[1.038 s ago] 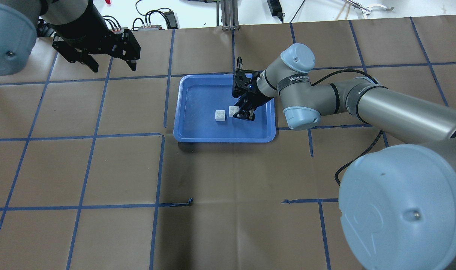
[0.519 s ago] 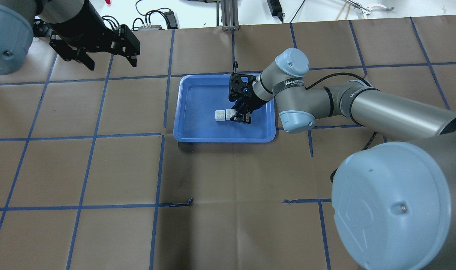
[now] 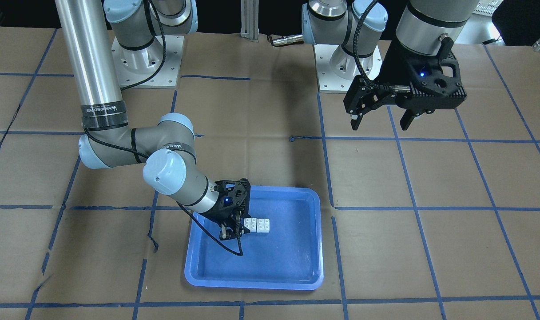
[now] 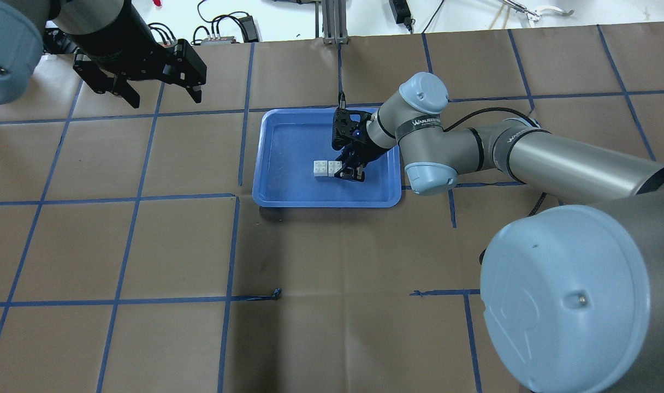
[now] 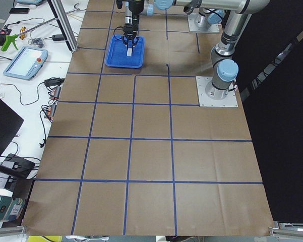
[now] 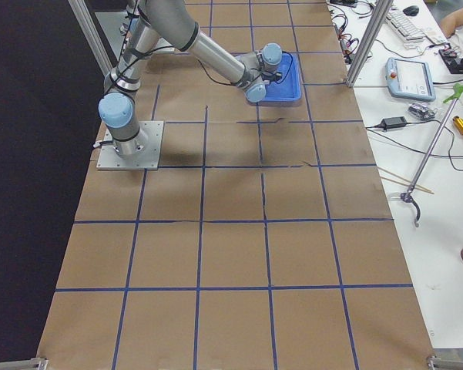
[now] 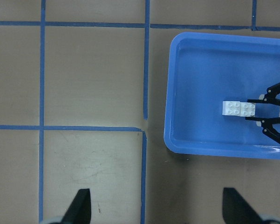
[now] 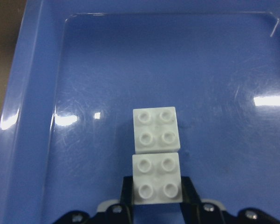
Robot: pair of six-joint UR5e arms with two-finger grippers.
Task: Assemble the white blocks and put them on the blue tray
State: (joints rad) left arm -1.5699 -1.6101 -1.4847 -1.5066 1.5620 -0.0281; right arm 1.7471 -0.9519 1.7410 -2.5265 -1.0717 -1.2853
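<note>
The blue tray (image 4: 288,131) lies mid-table; it also shows in the front view (image 3: 274,262). Two white blocks sit side by side on its floor, edges touching. My right gripper (image 4: 347,173) is shut on the right-hand white block (image 4: 335,166), its fingers (image 8: 127,192) on that block's two sides (image 8: 157,179). The free white block (image 4: 320,168) lies just left of it (image 8: 156,129). My left gripper (image 4: 165,99) is open and empty, high above the table, far left of the tray. Its wrist view shows both blocks (image 7: 240,108).
The table is covered in brown paper with blue tape lines (image 4: 233,245). Cables and power bricks (image 4: 223,33) lie past the far edge. The right arm's wrist (image 4: 427,136) hangs over the tray's right rim. The arm bases (image 3: 141,53) stand on the robot's side.
My right gripper moved left with its white block until it met the other block. My left gripper shifted slightly and stayed open.
</note>
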